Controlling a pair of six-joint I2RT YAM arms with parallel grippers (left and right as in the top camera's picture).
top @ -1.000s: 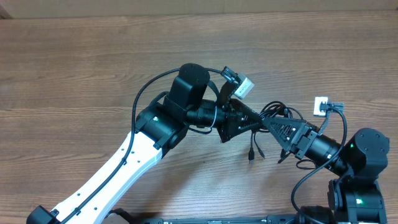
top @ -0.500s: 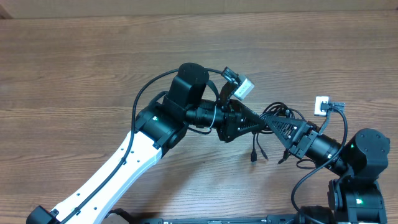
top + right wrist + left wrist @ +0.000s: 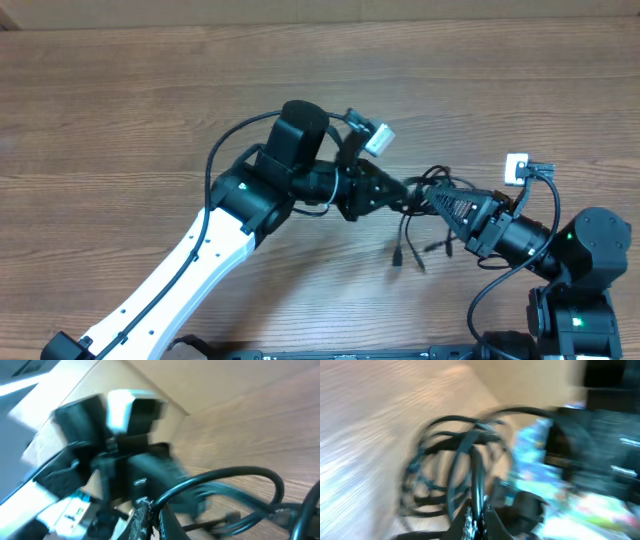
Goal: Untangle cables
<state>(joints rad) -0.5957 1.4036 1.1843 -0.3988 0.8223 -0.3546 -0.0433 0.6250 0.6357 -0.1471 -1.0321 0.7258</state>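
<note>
Two arms meet right of centre. Left gripper point(image 3: 397, 190) and right gripper point(image 3: 425, 196) sit almost tip to tip, each pressed together on a strand of the cables point(image 3: 441, 181), likely to pull the tangle apart. The bundle hangs between them, with loose ends point(image 3: 403, 250) dangling on the near side. Wrist views are blurred. The table point(image 3: 120, 100) is wood-grain, with a pale strip along its far edge.

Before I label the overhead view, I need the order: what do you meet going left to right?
White arm link → left gripper → right gripper → small white block → right arm's base. The cables span both grippers.
</note>
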